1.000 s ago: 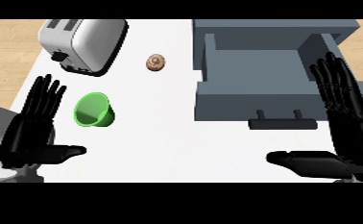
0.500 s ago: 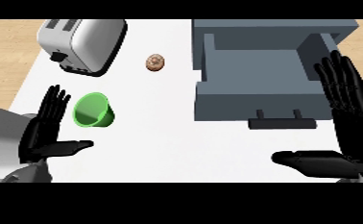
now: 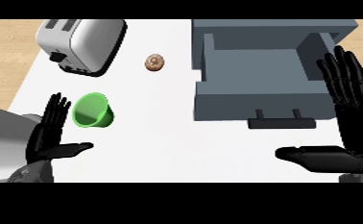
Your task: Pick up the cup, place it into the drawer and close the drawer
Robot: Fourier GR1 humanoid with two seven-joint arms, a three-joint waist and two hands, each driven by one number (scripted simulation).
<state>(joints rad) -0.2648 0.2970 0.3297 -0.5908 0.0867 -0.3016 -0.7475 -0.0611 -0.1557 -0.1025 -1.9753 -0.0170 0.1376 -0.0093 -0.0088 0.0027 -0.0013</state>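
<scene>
The reach for the cup appears to be in hand: it lies tipped at near left on the surface, just right of the left hand, which is spread and holds nothing. The right hand is likewise spread, beside the open drawer. Next, fingers must be curled round the cup. Both forearms are cut off.

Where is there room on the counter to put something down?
The white stretch between the green cup and the open drawer is bare, down to both hands. It is tighter up top, between the toaster and the small round pastry.
</scene>
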